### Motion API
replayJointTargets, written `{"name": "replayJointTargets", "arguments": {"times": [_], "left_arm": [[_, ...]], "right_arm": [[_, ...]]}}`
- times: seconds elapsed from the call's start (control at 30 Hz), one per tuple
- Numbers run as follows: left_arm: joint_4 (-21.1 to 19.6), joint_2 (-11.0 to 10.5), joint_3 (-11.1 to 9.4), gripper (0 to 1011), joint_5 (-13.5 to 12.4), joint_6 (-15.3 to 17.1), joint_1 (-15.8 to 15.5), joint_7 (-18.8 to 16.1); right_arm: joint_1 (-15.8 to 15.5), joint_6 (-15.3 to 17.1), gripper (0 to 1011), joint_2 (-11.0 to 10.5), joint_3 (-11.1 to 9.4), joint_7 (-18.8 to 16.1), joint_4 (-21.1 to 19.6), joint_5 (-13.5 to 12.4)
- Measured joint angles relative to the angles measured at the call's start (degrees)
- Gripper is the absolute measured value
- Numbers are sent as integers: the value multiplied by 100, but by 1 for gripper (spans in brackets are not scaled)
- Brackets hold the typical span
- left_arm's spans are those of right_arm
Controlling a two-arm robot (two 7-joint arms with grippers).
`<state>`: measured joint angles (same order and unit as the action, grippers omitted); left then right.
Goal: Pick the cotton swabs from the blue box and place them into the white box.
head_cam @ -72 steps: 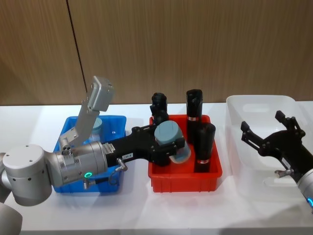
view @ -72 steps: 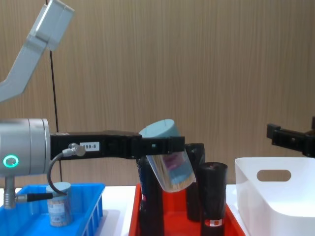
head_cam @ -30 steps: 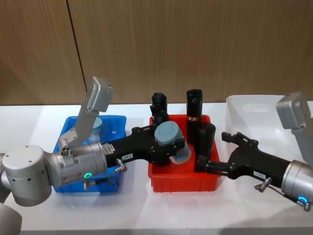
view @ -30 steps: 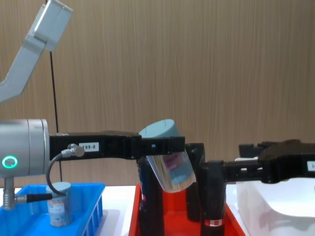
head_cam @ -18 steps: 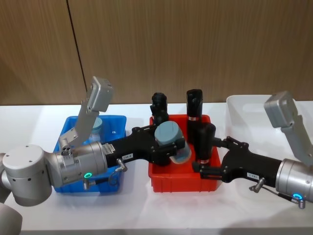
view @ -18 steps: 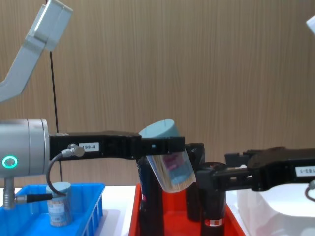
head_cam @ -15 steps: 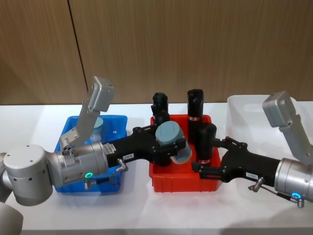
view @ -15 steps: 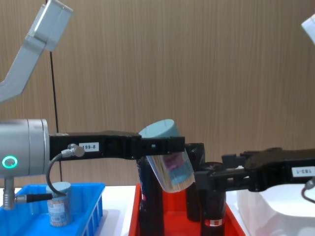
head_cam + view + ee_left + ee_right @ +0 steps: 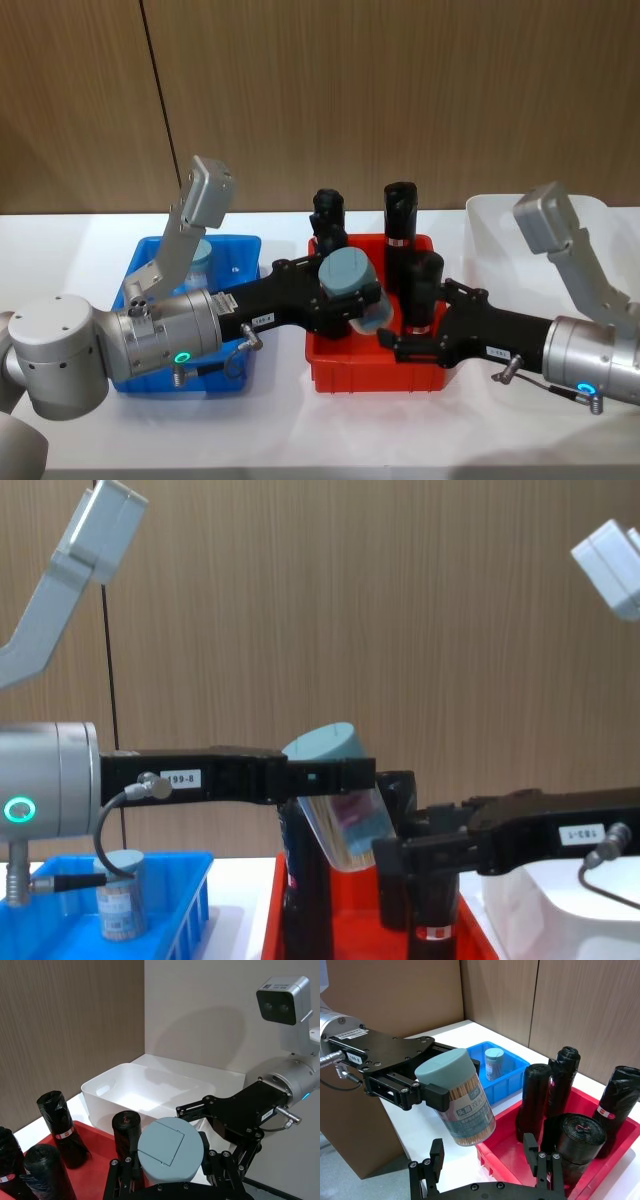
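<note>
Looks like a hand-over step. Pinching one tub of the cotton swabs (image 9: 462, 1107) with the left tool (image 9: 345, 300), up in the air above the red tray (image 9: 370, 375), tipped a little, blue lid on top. Waiting low at the front right corner of the red tray: the right tool (image 9: 482, 1147), spread wide, just right of the tub and not gripping it.

Next, most likely: bring the right tool up around the tub and squeeze. Only then let go with the left tool, so as not to drop the tub. After that, carry it off to the white box (image 9: 490, 215), just right of the red tray. Watch out for the tall black rolls (image 9: 400, 215) standing inside the red tray, very near the right tool and easy to bump.

More to do afterwards: one more tub (image 9: 494, 1062) standing in the blue box (image 9: 230, 245), just left of the red tray.

Under the red tray, a smooth white desk (image 9: 300, 430). Behind the red tray, a brown wood wall (image 9: 400, 90).
</note>
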<state>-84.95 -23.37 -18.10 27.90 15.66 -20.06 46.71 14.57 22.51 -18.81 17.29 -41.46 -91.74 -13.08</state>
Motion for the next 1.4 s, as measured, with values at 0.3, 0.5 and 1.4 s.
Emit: {"name": "replayJointTargets", "arguments": {"times": [0.3,0.5,1.4], "left_arm": [[0,0,0,664,0,0,0,0],[0,-1,0,664,0,0,0,0],[0,0,0,664,0,0,0,0]], "right_arm": [[124,-43,1001,91,88,-44,195,42],[195,-75,1001,146,144,-61,290,52],[344,-118,1001,252,318,-105,383,-6]]}}
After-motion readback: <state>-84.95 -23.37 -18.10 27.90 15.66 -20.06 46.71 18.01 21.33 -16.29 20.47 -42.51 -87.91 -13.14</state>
